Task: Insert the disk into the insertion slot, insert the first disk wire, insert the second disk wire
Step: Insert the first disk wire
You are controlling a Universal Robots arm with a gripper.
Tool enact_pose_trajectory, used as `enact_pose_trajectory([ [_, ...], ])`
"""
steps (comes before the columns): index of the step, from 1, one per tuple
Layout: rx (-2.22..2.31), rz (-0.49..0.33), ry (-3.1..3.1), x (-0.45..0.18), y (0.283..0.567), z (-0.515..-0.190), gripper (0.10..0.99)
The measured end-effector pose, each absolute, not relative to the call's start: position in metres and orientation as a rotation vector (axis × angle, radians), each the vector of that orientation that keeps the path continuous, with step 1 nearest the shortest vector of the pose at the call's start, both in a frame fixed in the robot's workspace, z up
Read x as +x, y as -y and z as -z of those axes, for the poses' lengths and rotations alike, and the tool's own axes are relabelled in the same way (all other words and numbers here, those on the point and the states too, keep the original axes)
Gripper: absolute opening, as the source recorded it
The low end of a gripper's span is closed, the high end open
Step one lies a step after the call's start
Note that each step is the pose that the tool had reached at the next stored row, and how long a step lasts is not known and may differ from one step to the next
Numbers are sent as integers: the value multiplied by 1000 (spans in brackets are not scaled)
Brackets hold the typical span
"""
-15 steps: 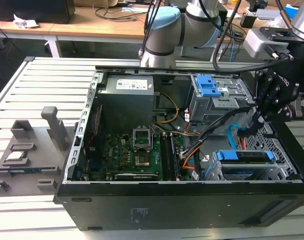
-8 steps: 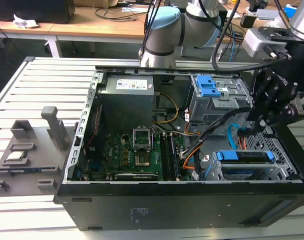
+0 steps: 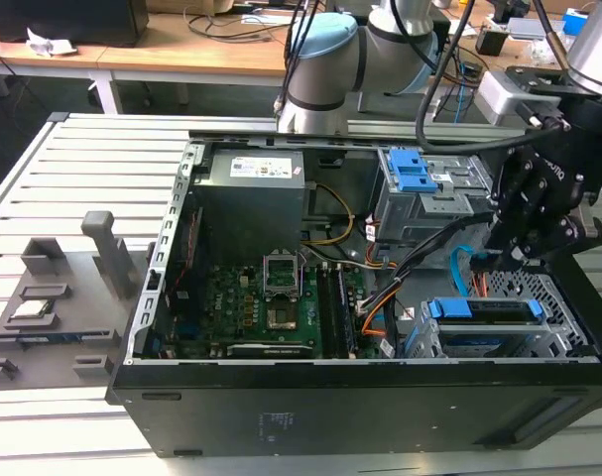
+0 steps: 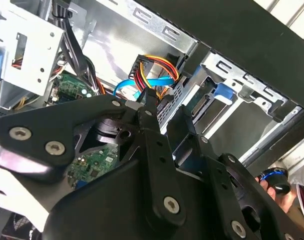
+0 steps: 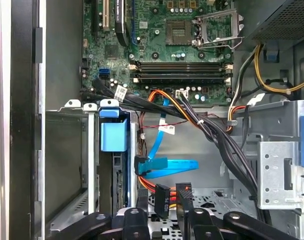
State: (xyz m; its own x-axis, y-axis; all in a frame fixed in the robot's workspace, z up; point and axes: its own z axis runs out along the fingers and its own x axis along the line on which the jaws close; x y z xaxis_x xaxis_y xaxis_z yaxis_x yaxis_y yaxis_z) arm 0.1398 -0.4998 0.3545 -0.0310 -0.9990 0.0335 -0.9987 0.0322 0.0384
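The disk (image 5: 113,136), in its blue carrier, sits in the insertion slot (image 5: 71,165), a grey perforated cage; the exterior view shows the disk (image 3: 484,309) in the slot (image 3: 539,342) at the case's front right. My gripper (image 5: 164,206) hangs just beside the slot, open around the black plug of the first disk wire (image 5: 161,199), whose red and orange strands run back toward the board. The second disk wire (image 5: 168,165), a flat light blue cable, lies loose just past the plug. The second wrist view shows my gripper (image 4: 147,100) under the coloured wires (image 4: 159,70) and the blue cable (image 4: 125,86).
A taller grey cage with a blue latch (image 3: 420,188) stands behind the slot. Thick black cables (image 5: 217,135) cross between it and the motherboard (image 5: 177,55). The power supply (image 3: 251,198) fills the case's back. A grey fixture (image 3: 53,297) lies at the exterior view's left.
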Motion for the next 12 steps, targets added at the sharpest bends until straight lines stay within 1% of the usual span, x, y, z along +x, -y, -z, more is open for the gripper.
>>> enact_pose_trajectory([
  [5,2147,-1,2216,140,501,-354,361],
  [6,2147,-1,2216,140,501,-354,349],
  [7,2147,-2,2216,140,501,-354,282],
  [8,2147,-2,2216,140,501,-354,169],
  [9,2147,-2,2216,140,501,-354,169],
  [12,2146,-3,2216,140,520,-353,169],
])
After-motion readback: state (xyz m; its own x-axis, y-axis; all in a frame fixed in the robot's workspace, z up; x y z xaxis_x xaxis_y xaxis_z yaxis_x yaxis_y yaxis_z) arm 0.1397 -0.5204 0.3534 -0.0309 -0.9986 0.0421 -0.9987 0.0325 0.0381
